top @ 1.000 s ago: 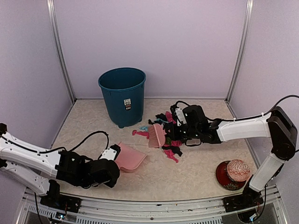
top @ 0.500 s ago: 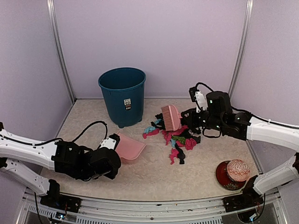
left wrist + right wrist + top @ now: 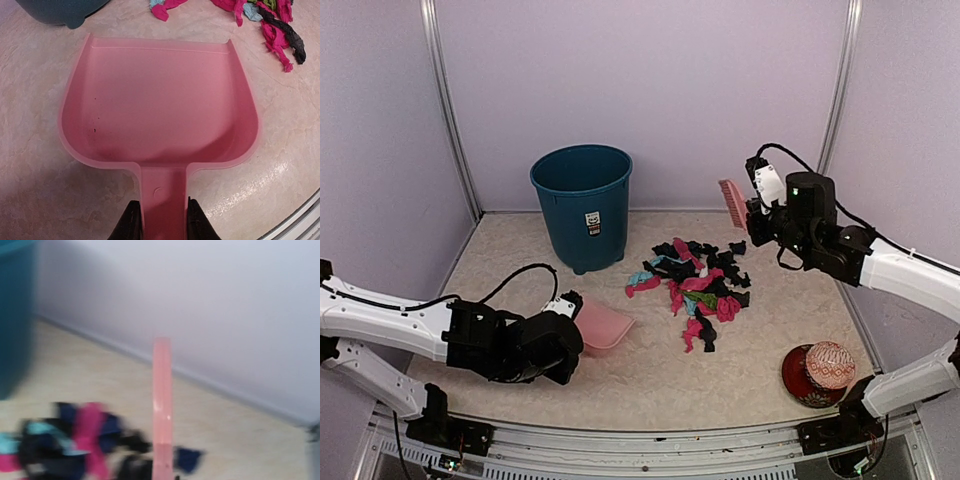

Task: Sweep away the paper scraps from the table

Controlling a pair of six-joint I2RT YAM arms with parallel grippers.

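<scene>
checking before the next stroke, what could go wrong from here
1. The brush is held high, off the table; a hard swing down may scatter the paper scraps rather than gather them.
2. The dustpan lies apart from the pile and looks narrower than it, so scraps could slip past its mouth, some toward the blue bin.

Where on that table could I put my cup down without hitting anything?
Bare table lies along the front, between the dustpan and the red ball, and left of the blue bin. The middle is crowded with paper scraps; a brush is held up behind them.
</scene>
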